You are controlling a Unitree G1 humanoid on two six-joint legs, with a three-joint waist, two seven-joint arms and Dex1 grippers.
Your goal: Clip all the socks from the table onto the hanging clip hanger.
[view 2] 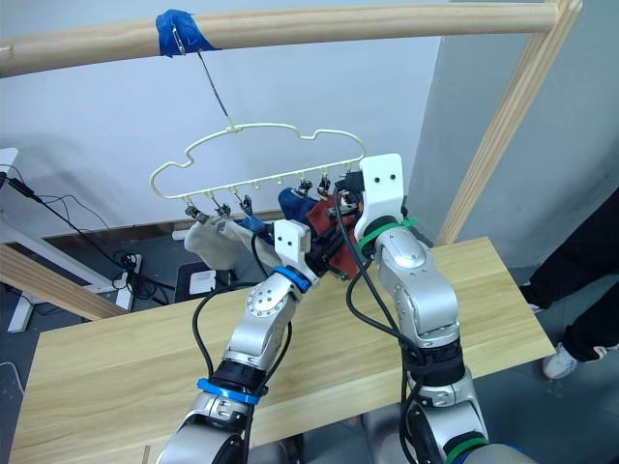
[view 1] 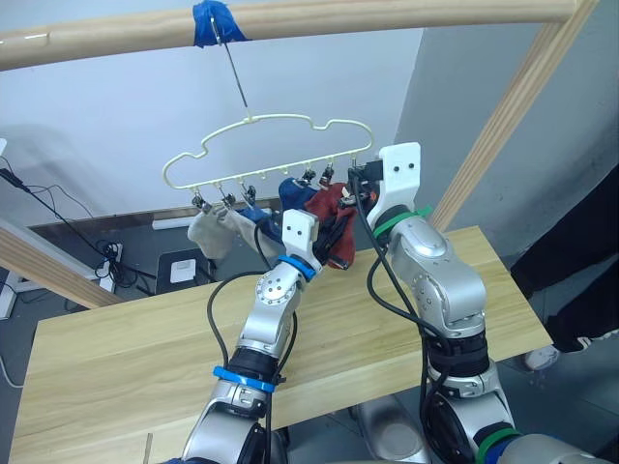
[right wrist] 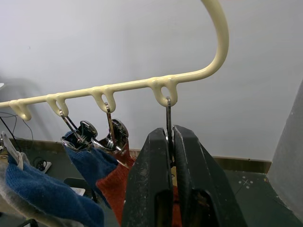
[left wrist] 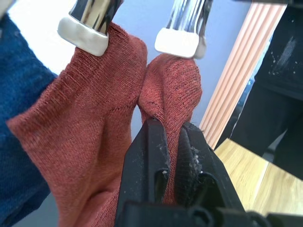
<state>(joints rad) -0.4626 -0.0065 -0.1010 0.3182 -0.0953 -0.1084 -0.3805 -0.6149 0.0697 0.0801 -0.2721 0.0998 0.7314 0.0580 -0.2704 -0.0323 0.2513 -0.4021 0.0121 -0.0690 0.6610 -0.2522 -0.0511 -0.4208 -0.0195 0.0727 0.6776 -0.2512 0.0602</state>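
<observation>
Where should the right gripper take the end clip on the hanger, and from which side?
Grip the end clip by its two metal handle arms, just under its wire link on the clip hanger. Come from the front, fingers roughly level. The clip hangs vertically, so its arms slot between the right gripper, as shown.

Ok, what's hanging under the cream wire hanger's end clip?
A rust-red sock, pinched lower down by the left gripper. The right gripper covers the end clip from its own camera.

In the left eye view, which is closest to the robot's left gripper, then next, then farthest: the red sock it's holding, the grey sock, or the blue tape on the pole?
1. Red sock: pinched in the left gripper, under the hanger's right end.
2. Grey sock: hanging toward the hanger's left end.
3. Blue tape: up on the wooden pole, above everything.
</observation>
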